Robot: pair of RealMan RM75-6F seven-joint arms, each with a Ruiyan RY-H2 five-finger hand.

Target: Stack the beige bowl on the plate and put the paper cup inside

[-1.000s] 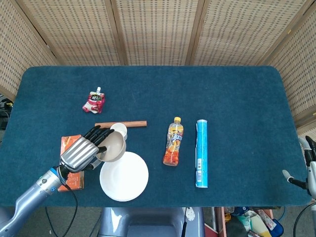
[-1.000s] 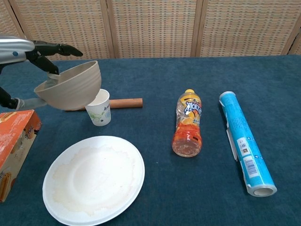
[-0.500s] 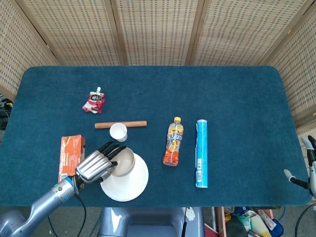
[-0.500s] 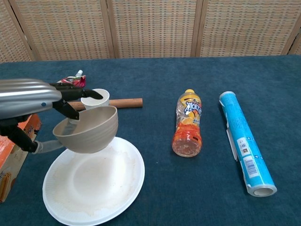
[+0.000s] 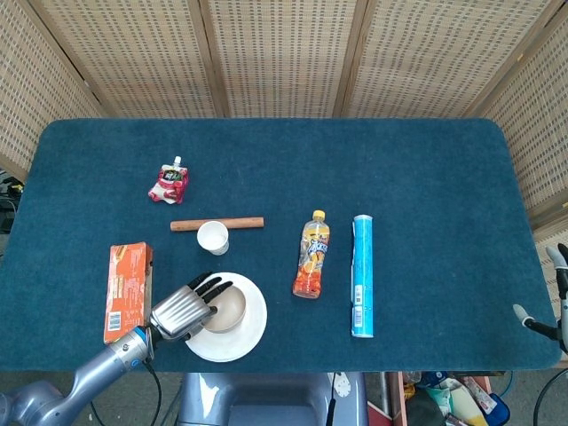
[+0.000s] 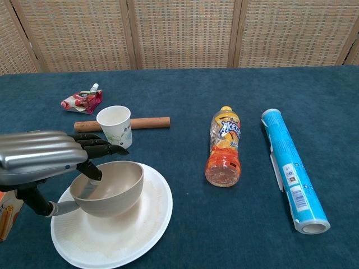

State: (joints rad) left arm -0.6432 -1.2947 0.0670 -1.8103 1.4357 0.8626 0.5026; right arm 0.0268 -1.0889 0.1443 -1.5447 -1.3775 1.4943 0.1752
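Observation:
The beige bowl [image 5: 225, 310] [image 6: 115, 189] is just above the white plate [image 5: 250, 321] [image 6: 140, 227] near the table's front edge, tilted slightly away from me. My left hand [image 5: 184, 308] [image 6: 44, 158] still grips its left rim, with a finger inside the bowl and the thumb outside. The paper cup [image 5: 213, 237] [image 6: 115, 126] stands upright just behind the plate, apart from it. Only part of my right hand [image 5: 555, 297] shows, at the head view's right edge off the table, fingers apart and holding nothing.
A wooden stick [image 5: 217, 224] [image 6: 143, 122] lies behind the cup and a red pouch [image 5: 169, 183] [image 6: 83, 101] further back. An orange box [image 5: 127, 291] lies left of my left hand. An orange drink bottle [image 5: 311, 255] [image 6: 223, 148] and a blue tube [image 5: 362, 275] [image 6: 289, 168] lie to the right.
My left hand carried the bowl from above the cup toward me and lowered it to just above the plate. The cup now stands uncovered. The right hand barely moved.

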